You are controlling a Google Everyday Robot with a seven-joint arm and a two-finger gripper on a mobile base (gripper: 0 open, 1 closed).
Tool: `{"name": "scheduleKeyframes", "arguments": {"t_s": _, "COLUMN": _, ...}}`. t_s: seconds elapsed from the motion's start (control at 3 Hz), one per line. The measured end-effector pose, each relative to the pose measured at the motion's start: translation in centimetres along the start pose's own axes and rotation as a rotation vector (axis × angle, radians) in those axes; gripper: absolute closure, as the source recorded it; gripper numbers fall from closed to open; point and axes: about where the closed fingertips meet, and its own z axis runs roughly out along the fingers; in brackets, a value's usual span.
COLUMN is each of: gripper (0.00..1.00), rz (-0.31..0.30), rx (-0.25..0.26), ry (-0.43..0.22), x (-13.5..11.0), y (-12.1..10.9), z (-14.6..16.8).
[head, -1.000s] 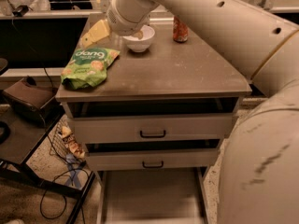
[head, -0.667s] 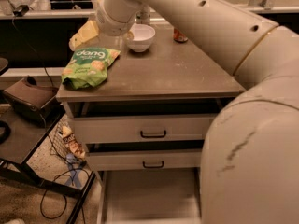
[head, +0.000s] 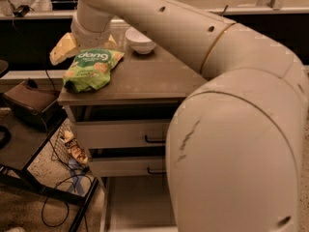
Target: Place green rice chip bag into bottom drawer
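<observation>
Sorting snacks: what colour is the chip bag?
Chip bag: light green, white lettering, camera view. Gripper at its back edge.

We find the chip bag (head: 91, 67) on the countertop's (head: 149, 79) front-left corner | gripper (head: 64, 50) just behind it, at the left edge | bowl (head: 140, 40) farther back, right of the bag | two drawer fronts (head: 120, 133) stacked under the top | bottom drawer (head: 140, 202) pulled out beneath them, nearest us.

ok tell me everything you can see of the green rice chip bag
The green rice chip bag is a light-green glossy pouch with white "dang" lettering and tan chip pictures. It lies flat, slightly crumpled, near the front left corner of the cabinet top. The gripper sits at its far end; contact is unclear.
</observation>
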Motion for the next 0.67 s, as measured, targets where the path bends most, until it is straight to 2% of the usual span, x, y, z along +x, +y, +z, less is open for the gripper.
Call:
{"name": "scheduleKeyframes", "arguments": {"t_s": 0.33, "gripper": 0.00, "rz": -0.038, "rx": 0.047, "ry": 0.031, "x": 1.0, "y": 0.9, "z": 3.2}}
{"name": "scheduleKeyframes", "arguments": {"t_s": 0.67, "gripper": 0.17, "rz": -0.075, "rx": 0.088, "ry": 0.075, "x": 2.7, "y": 0.8, "z": 5.8}}
